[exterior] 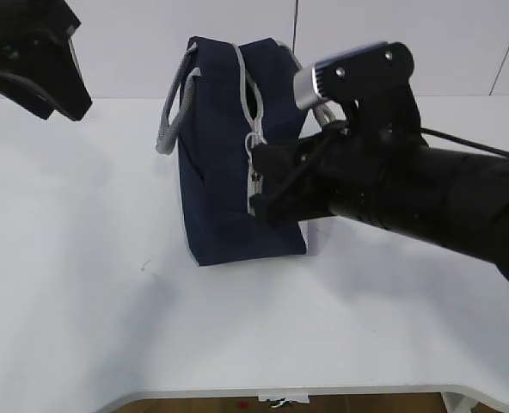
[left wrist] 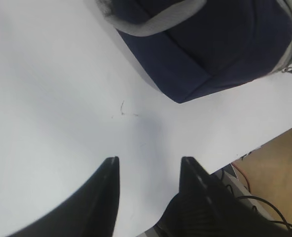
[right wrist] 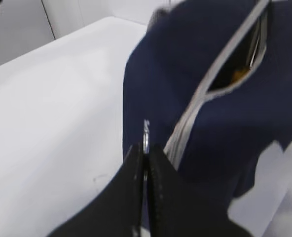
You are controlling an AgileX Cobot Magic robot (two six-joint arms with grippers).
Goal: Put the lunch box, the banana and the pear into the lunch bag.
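Observation:
The navy-blue lunch bag stands upright at the middle back of the white table, grey handles hanging down at its sides; it also shows in the left wrist view and the right wrist view. My right gripper is shut on the metal ring pull of the grey zipper, at the bag's front edge. The zipper is partly open near the top, with a bit of yellow showing inside. My left gripper is open and empty, raised at the far left. Lunch box, banana and pear are not plainly visible.
The white table stretches to the left and front of the bag. Its front edge is near. Cables and floor show past the table edge in the left wrist view.

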